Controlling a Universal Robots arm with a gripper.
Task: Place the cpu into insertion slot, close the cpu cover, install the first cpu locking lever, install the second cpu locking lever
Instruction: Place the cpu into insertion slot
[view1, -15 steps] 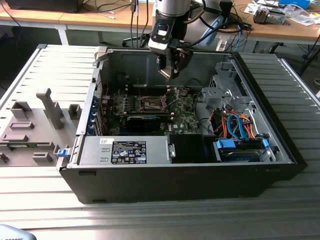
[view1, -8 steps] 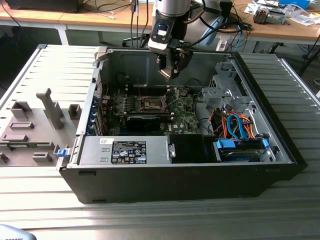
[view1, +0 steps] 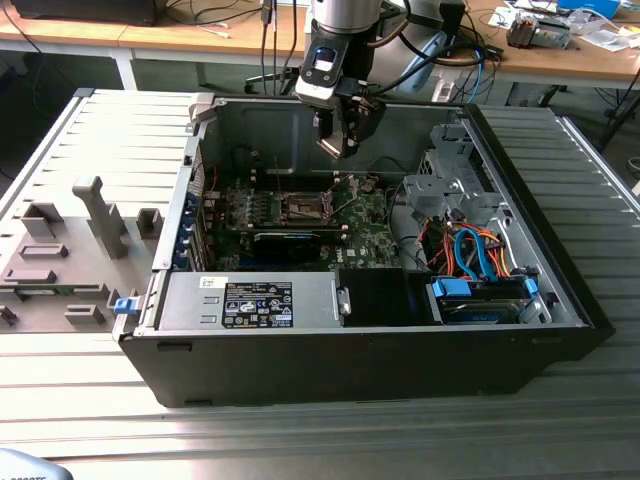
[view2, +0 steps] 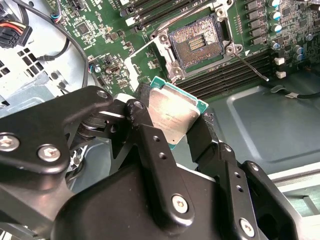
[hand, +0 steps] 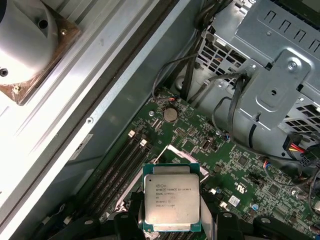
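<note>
Scanning the exterior view from its left: a grey fixture tray (view1: 60, 250) with moulded blocks lies on the slatted table (view1: 560, 400), just beside the open computer case (view1: 330, 370). The case lies on its side with the panel off. Inside it, from that same left:
- a silver power supply box (view1: 250, 300) along the near wall
- the green motherboard (view1: 355, 225) on the case floor
- a metal drive cage (view1: 450, 185), with orange and blue cables (view1: 480, 250) bundled beside it

The gripper (view1: 340, 130) hangs inside the case, above the motherboard and apart from it. Its jaws are clenched on the cpu (hand: 171, 202), with a finger (view2: 150, 130) on each of two opposite edges. The metal top faces the first wrist camera, and the chip is tilted, not level with the board.

The insertion slot (view2: 196, 44) is empty, its contact field bare. The cpu cover (view2: 141, 56) appears swung up and open at the slot's side. A thin locking lever (view2: 248, 64) stands loose next to the slot.

Handling, as a judgement: the chip is light, rigid and flat. The metal top is likely slick, so holding it by the edges suits it. The underside contacts and the slot's pins look fragile, so neither should take pressure or scraping. The contact area is small, and a tilted chip could slip.
</note>
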